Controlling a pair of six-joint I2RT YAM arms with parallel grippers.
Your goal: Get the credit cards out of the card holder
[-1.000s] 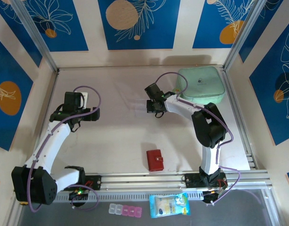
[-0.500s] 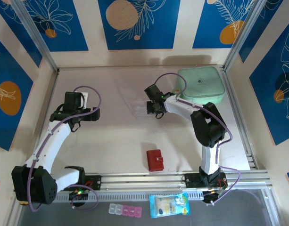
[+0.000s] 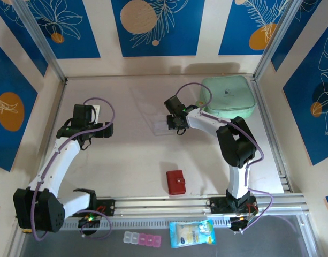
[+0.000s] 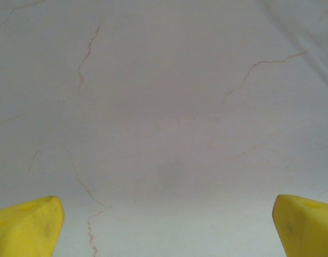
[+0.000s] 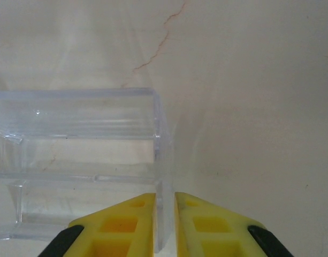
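Note:
The card holder (image 3: 176, 182), a small red wallet, lies closed on the table near the front, between the two arm bases. The credit cards are hidden. My right gripper (image 3: 172, 124) (image 5: 165, 214) is far behind it, at the right end of a transparent plastic tray (image 3: 161, 124) (image 5: 78, 160). Its yellow fingers (image 5: 126, 225) stand nearly together, with the tray's thin end wall pinched between them. My left gripper (image 3: 94, 131) (image 4: 166, 230) hangs over bare table at the left, its fingertips (image 4: 24, 227) wide apart with nothing between them.
A mint-green case (image 3: 228, 96) sits at the back right corner, just behind the right arm. A metal rail (image 3: 271, 199) runs along the front edge. Below it lie a blue-and-white packet (image 3: 191, 233) and small pill boxes (image 3: 138, 239). Walls enclose the table.
The tray's outline at the right gripper reads a little sharper and flatter on the table. Neither arm has visibly moved.

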